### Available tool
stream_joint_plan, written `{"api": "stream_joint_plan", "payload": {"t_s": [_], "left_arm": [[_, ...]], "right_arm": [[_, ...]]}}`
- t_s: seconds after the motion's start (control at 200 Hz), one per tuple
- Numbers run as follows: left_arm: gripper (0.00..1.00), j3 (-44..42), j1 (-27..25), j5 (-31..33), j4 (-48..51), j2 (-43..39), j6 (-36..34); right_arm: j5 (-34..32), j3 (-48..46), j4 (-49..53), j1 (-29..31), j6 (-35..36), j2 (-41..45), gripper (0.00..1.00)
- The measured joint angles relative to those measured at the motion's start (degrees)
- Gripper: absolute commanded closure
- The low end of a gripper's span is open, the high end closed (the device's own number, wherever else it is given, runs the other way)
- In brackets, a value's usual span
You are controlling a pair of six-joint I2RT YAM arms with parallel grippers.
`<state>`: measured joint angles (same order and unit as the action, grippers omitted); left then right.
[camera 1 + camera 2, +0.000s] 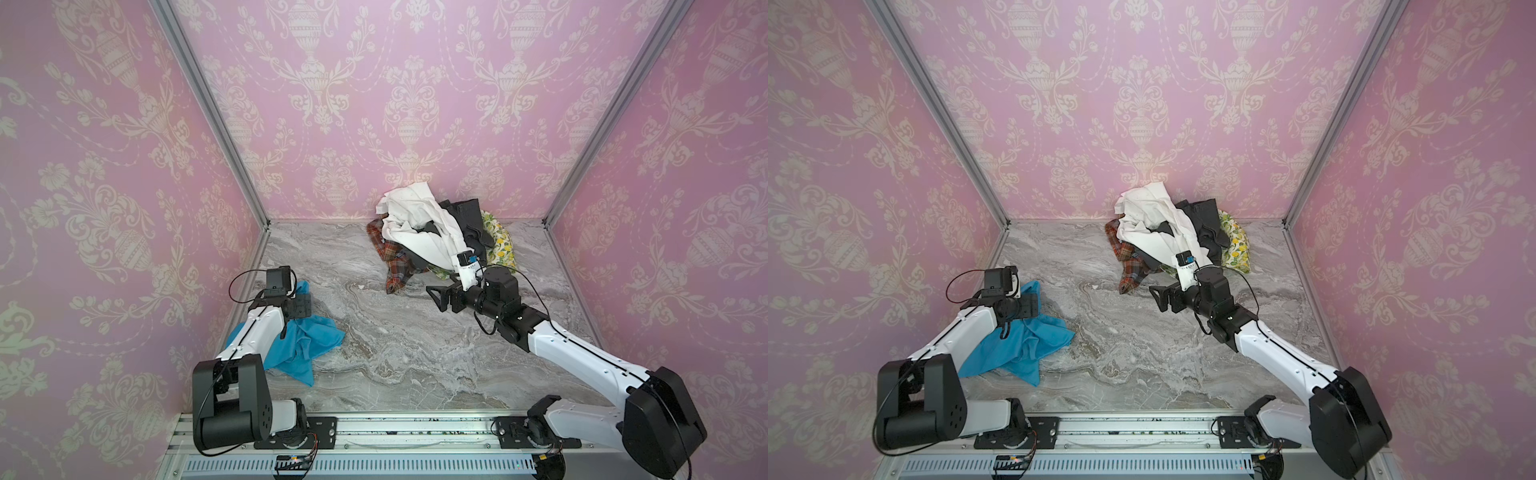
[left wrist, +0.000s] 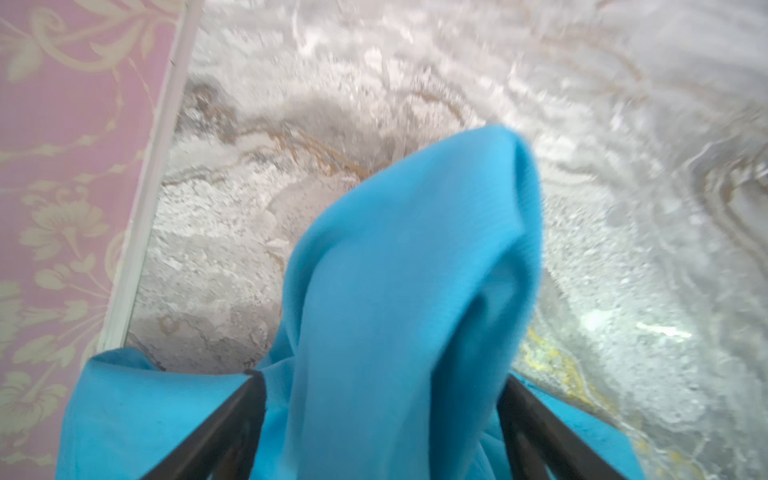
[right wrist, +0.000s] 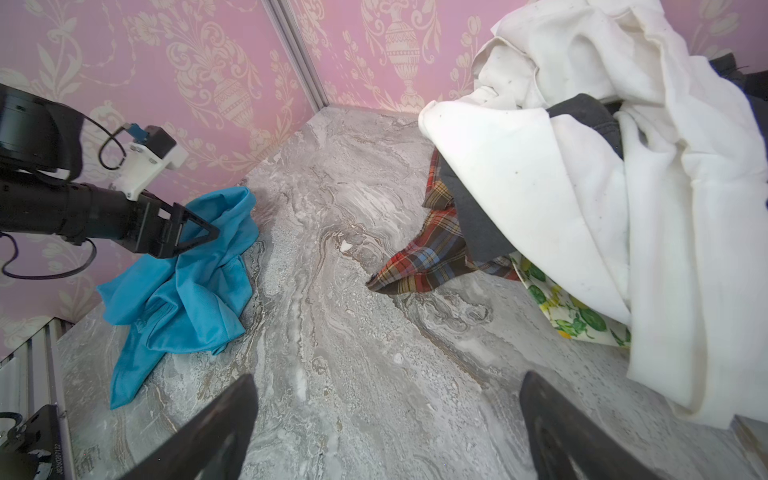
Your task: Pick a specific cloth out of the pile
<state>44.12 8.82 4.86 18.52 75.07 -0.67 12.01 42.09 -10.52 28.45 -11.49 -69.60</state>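
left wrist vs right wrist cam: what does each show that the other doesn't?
Left wrist only: a close-up of a fold of the cloth standing between the spread fingers of the left gripper.

Right wrist only: the pile of white, dark grey, plaid and lemon-print pieces; the right gripper open over bare table, holding nothing; the left gripper seen from the side.

Both: the turquoise cloth, the marble table and the pink wallpaper.
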Motion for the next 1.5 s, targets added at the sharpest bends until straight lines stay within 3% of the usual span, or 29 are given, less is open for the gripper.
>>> {"api": "stream_joint_plan", "payload": {"t_s": [0.39, 0.63, 0.821, 1.161, 1.501], "left_arm": [[0.01, 4.09, -0.44, -4.26, -3.3, -8.94, 1.51], [0.01, 3.04, -0.74, -11.17, -13.38, -11.87, 5.77], [0.01, -2.38, -0.74, -14.71, -24.0, -11.74, 9.16], [0.01, -10.49, -0.74, -15.72, -36.74, -7.65, 10.84], [0.01, -19.69, -0.74, -13.22, -50.86, -0.37, 10.93]], "right_arm": [[-6.34, 6.82, 10.45, -3.67, 2.71, 1.55, 0.0], [-10.21, 6.73, 11.72, -5.84, 6.1, 5.16, 0.0], [-14.16, 0.07, 5.62, -8.24, 8.37, 7.85, 0.0], [-19.08, -14.14, -9.22, -11.89, 10.86, 7.96, 0.0], [-20.55, -21.75, -24.2, -16.55, 12.07, 1.33, 0.0]]}}
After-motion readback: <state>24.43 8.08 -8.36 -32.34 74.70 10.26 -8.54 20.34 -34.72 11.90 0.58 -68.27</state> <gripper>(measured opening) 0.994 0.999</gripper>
